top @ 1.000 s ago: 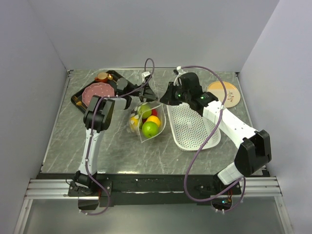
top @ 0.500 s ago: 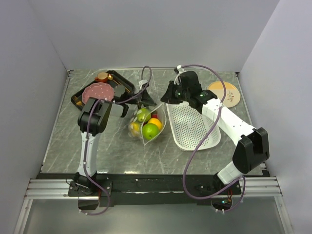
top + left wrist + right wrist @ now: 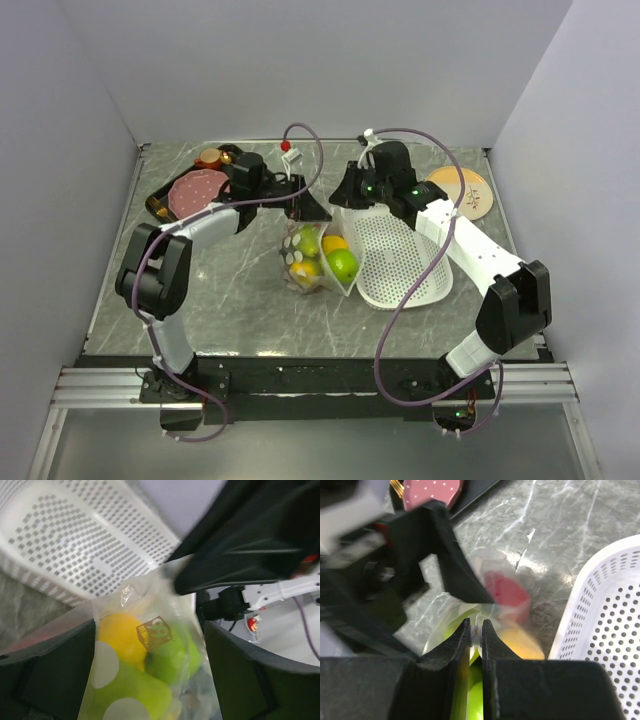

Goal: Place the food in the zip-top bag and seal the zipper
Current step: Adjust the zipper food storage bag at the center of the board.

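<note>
The clear dotted zip-top bag (image 3: 318,262) hangs over the table beside the basket, holding the food: green apples (image 3: 343,264), a yellow citrus (image 3: 334,243) and a red apple (image 3: 506,591). My right gripper (image 3: 345,195) is shut on the bag's white zipper strip (image 3: 476,636) at the top edge. My left gripper (image 3: 306,208) is open at the bag's upper left. In the left wrist view its fingers (image 3: 60,675) stand wide apart, with the bag (image 3: 150,660), a yellow citrus (image 3: 117,632) and a green apple (image 3: 172,655) between them.
The white perforated basket (image 3: 400,262) lies just right of the bag and touches it. A black tray (image 3: 165,195) with the pink plate sits at the back left, a small brown piece (image 3: 210,157) behind it. A round wooden plate (image 3: 460,190) is at the back right.
The bag has shifted right, against the basket. My left arm has swung its elbow out to the left and its gripper has turned at the bag's top. My right gripper has stayed on the strip.
</note>
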Robot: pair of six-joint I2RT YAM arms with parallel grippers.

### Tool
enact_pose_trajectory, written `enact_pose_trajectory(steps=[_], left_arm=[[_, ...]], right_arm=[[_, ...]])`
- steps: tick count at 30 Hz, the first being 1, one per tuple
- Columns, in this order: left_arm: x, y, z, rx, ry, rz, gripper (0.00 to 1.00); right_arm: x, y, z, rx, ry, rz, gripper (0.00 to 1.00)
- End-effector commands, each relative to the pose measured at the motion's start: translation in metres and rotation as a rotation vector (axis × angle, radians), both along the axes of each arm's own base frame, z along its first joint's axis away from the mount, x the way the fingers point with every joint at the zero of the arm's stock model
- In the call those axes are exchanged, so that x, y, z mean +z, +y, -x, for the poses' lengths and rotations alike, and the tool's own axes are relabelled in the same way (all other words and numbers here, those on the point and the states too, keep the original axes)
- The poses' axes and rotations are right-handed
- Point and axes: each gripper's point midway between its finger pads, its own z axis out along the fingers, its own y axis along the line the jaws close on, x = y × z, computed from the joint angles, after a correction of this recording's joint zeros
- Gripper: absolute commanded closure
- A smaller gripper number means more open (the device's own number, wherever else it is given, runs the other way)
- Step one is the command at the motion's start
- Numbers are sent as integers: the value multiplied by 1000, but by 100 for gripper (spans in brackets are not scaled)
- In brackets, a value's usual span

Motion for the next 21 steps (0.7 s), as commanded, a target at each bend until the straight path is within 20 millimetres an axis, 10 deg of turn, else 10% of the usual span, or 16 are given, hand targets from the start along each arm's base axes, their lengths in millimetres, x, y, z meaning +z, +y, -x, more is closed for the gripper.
enact_pose_trajectory(steps=[1, 21], left_arm=[[-40, 7, -10, 47, 23, -98, 9], [14, 29, -33, -12, -103, 74, 6]], right_arm=[[22, 6, -1, 37, -73, -55, 93], [29, 2, 7, 44, -91, -63, 92]])
